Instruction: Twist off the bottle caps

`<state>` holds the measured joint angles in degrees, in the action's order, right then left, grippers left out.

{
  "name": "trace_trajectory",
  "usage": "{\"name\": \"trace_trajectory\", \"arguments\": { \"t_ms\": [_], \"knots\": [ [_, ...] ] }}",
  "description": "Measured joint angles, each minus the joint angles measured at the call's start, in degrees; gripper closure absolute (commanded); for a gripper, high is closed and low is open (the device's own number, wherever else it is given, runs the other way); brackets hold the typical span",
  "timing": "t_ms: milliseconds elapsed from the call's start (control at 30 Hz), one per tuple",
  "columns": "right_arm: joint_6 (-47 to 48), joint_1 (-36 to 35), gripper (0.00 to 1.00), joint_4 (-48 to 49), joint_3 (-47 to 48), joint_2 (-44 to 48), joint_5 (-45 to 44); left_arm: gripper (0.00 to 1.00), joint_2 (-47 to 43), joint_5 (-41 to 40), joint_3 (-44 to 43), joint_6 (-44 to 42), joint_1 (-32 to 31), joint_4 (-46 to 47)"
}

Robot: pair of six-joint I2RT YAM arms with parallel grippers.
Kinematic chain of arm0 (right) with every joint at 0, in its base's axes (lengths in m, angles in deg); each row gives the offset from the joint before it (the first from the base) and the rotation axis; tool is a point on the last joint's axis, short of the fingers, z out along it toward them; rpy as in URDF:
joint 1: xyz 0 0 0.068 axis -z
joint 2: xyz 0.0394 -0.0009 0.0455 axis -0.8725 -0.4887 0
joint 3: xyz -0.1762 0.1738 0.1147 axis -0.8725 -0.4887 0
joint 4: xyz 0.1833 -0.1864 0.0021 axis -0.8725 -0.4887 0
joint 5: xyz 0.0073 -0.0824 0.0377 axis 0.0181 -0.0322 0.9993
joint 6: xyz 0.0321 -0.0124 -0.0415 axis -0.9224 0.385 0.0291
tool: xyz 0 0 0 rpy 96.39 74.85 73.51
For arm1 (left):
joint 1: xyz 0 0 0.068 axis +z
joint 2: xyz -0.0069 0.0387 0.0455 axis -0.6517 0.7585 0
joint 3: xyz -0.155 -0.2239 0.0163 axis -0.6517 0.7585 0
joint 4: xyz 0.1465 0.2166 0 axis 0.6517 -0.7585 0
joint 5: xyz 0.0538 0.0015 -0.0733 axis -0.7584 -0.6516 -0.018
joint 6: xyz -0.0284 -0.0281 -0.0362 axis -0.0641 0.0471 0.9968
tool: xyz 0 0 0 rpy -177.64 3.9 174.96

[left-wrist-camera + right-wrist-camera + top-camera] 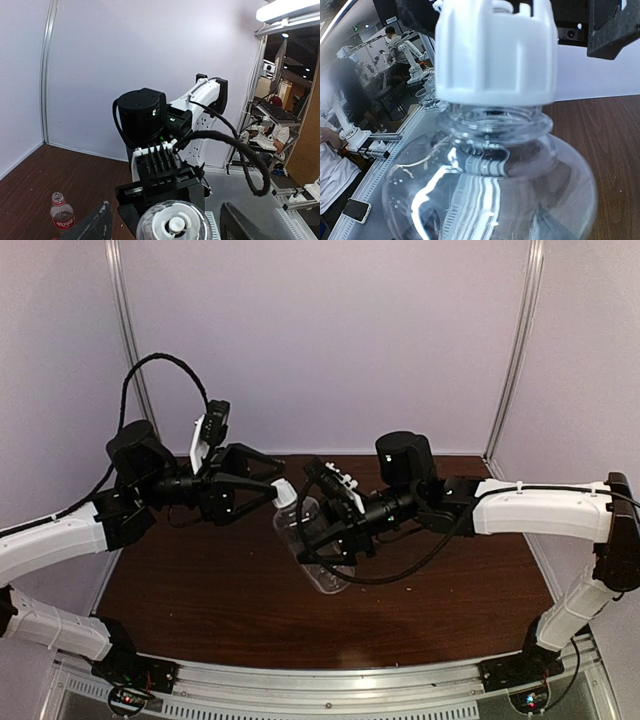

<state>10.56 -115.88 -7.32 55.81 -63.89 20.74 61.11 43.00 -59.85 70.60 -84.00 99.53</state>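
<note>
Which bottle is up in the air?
The plain clear bottle with the white cap; the right gripper holds it up. The little red-labelled bottle stands on the table.

White cap [175, 223] sits between the left claw's [169, 227] spread fingers.

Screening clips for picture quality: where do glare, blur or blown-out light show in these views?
Top view: soft but evenly lit. Left wrist view: the ceiling lamp at top right is blown out, and the white cap is cropped by the bottom edge. Right wrist view: bright reflections streak the clear bottle, and the room behind it is blurred.
</note>
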Motion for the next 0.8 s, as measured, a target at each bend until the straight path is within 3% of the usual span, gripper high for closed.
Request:
{"name": "trace_trajectory", "arguments": {
  "t_ms": [400, 800],
  "knots": [
    [-0.1, 0.0, 0.61, 0.7, 0.0, 0.0, 3.6, 0.43, 3.9, 6.0, 0.0, 3.0, 0.0, 4.2],
    [-0.5, 0.1, 0.63, 0.7, 0.0, 0.0, 4.2, 0.9, 5.0, 8.7, 0.0, 4.7, -0.5, 7.9]
  ]
}}
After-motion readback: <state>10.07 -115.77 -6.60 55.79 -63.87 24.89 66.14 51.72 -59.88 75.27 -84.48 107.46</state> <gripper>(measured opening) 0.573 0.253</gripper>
